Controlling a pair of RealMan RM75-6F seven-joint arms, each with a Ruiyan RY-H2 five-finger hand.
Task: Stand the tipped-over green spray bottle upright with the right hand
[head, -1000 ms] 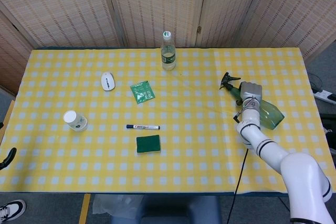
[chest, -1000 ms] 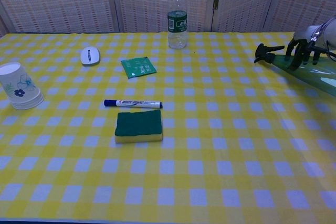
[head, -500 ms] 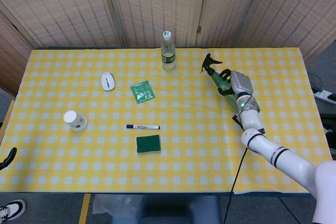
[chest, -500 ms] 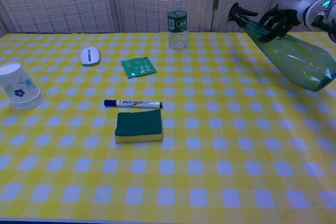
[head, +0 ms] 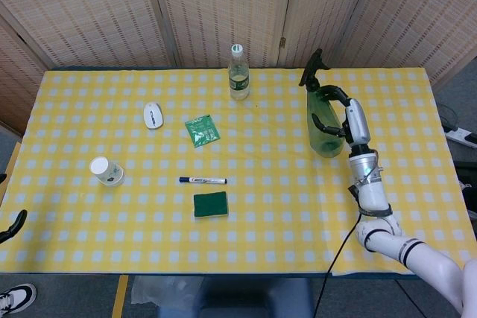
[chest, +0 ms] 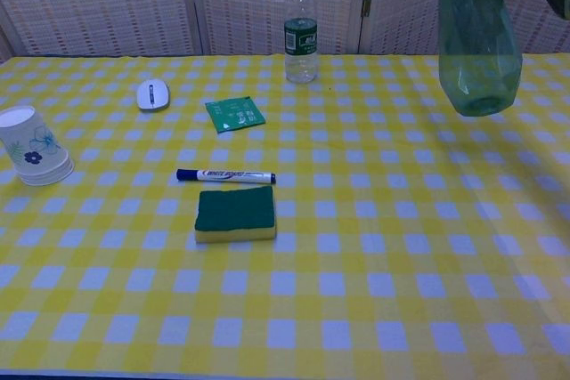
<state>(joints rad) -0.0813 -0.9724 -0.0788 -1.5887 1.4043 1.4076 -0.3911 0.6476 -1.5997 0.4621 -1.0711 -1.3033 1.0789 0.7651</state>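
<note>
My right hand point(head: 344, 118) is wrapped around the green spray bottle point(head: 323, 123), fingers point(head: 326, 126) curled across its upper body, gripping it upright. The bottle is translucent green, wide and rounded at the base, narrowing toward the neck, with a black trigger head point(head: 310, 69) on top pointing toward the screen at the back. In the chest view its base point(chest: 481, 100) hangs above the yellow checked tablecloth point(chest: 356, 246) rather than resting on it, and it looks close to vertical; the trigger head is cut off by the top of that view.

Taking the clear water bottle point(head: 238, 73) as my landmark: the spray bottle is off to its right and a little nearer me. The green packet point(head: 202, 130) lies nearer me and left of the water bottle, the white mouse point(head: 153, 115) further left, the paper cup point(head: 106, 171) further left again and closer. The marker point(head: 203, 180) and green sponge point(head: 211, 204) sit well in front of the water bottle, the sponge nearest me.

My left hand is just in sight at the left edge of the head view.
</note>
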